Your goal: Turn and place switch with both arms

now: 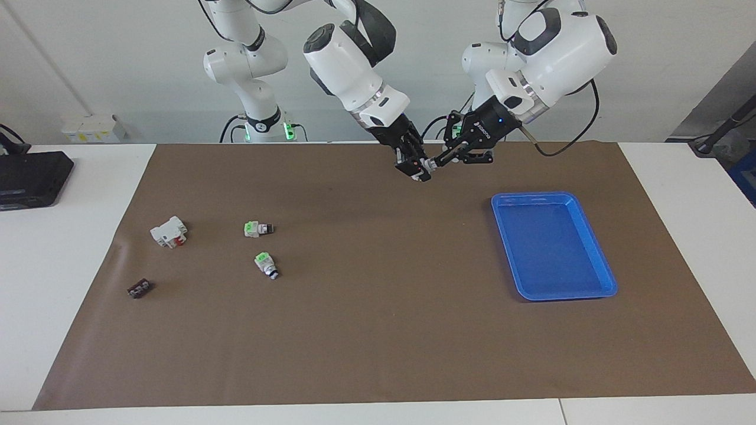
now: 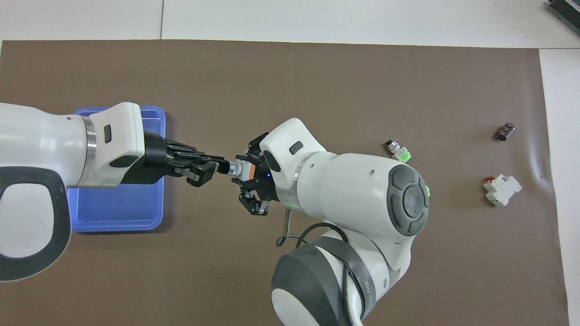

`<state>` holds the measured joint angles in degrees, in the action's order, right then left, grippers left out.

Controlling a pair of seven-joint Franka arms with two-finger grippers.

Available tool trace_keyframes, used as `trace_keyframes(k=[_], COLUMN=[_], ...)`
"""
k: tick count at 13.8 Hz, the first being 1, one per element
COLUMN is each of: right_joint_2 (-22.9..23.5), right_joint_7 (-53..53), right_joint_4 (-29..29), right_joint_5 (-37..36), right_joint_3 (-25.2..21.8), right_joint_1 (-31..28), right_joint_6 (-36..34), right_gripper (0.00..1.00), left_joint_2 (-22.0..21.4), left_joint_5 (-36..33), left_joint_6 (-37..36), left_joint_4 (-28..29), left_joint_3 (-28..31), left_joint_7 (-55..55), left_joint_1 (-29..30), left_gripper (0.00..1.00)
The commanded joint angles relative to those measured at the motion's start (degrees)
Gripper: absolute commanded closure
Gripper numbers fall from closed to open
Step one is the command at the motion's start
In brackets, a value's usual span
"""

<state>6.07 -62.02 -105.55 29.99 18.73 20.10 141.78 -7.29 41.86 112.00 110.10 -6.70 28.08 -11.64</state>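
Orange shows on the one clear face of the switch [image 2: 244, 170], which hangs in the air over the brown mat [image 1: 378, 330], just above and left of centre in the overhead view and near the top centre of the facing view. Most of its white body is hidden between the two hands. The right hand [image 2: 247, 174], reaching in from the lower right of the overhead view, is closed around the body; its wrist covers much of the grip. The left hand [image 2: 217, 166], coming from the left edge of that view, meets the switch's silver-and-black knob end, and its fingers look closed on the knob, though the contact is too small to read surely. In the facing view the two hands meet at one dark cluster, and the switch [image 1: 426, 168] is barely a pale speck there. The blue tray [image 1: 602, 283] lies on the desk at the right of the facing view, partly covered by the left arm from overhead.
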Motion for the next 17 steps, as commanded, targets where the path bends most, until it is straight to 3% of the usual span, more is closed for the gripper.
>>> trace_keyframes(k=[1,8,9,10,11,17], right_joint_2=[-0.89,-0.89,-0.89,-0.8,-0.8,-1.06], right_joint_7=[1.2,1.81,3.64,3.66,3.66,3.57], right_joint_4=[1.66,1.58,1.31,1.4,1.4,1.31], right_joint_5=[-1.16,-1.16,-1.16,-1.34,-1.43,-1.43], right_joint_3=[-0.71,-0.71,-0.71,-0.71,-0.71,-0.88], right_joint_1=[-1.73,-1.73,-1.99,-2.17,-2.17,-3.74], right_joint_6=[1.83,1.92,2.36,2.8,2.8,1.84], right_gripper=[1.0,1.0,0.65,0.06,0.0,0.0], left_joint_2=[-3.26,-3.17,-3.09,-3.0,-2.91,-2.91], left_joint_5=[-3.63,-3.63,-3.63,-3.54,-3.63,-5.11], left_joint_6=[-3.45,-3.1,-3.02,-2.93,-2.93,-3.1], left_joint_4=[6.18,6.18,6.18,6.18,6.18,6.27], left_joint_3=[0.37,0.37,0.37,0.37,0.37,0.46], left_joint_7=[1.8,0.39,0.39,0.31,-0.04,-0.83], left_joint_1=[0.48,0.39,0.48,0.48,0.48,0.92], left_gripper=[1.0,1.0,1.0,1.0,1.0,1.0])
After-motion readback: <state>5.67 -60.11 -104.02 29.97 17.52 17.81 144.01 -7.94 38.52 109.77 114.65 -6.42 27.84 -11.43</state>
